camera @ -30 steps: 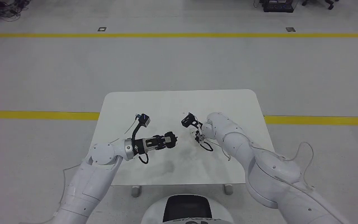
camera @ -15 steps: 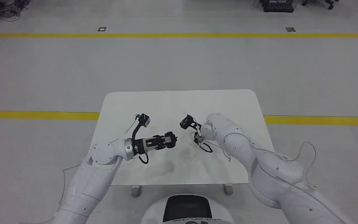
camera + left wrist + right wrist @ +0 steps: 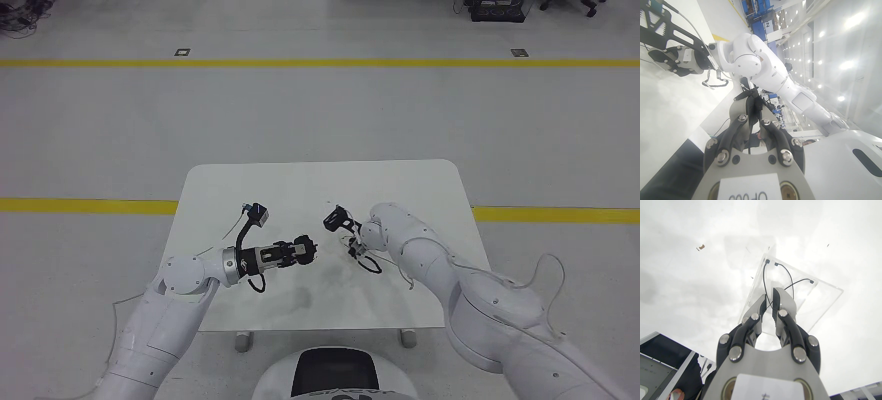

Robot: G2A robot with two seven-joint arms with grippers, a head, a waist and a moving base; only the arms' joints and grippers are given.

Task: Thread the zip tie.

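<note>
Two grippers: left gripper [image 3: 753, 106] is clamped tight on a black cable bundle [image 3: 753, 93]; right gripper [image 3: 769, 293] is parted by a narrow gap, nothing visibly pinched.
Left hold: the bundle sticks out past the tips, bunched end outermost, carried in the air near the right gripper but apart from it.
Right reach: straps of the loose zip ties [image 3: 811, 281] cross in the gap between its pads; the clear tray [image 3: 821, 298] holding them lies just beyond the tips.
Further out: a white table [image 3: 400, 180] lies under the tray and both arms.
Change: over the last second the left arm kept still; the right gripper only nudged, same spot at the tray.
Meaning: threading probably not begun. The right looks to be lining up a grab, and closing on one strap alone is tricky where they cross.
</note>
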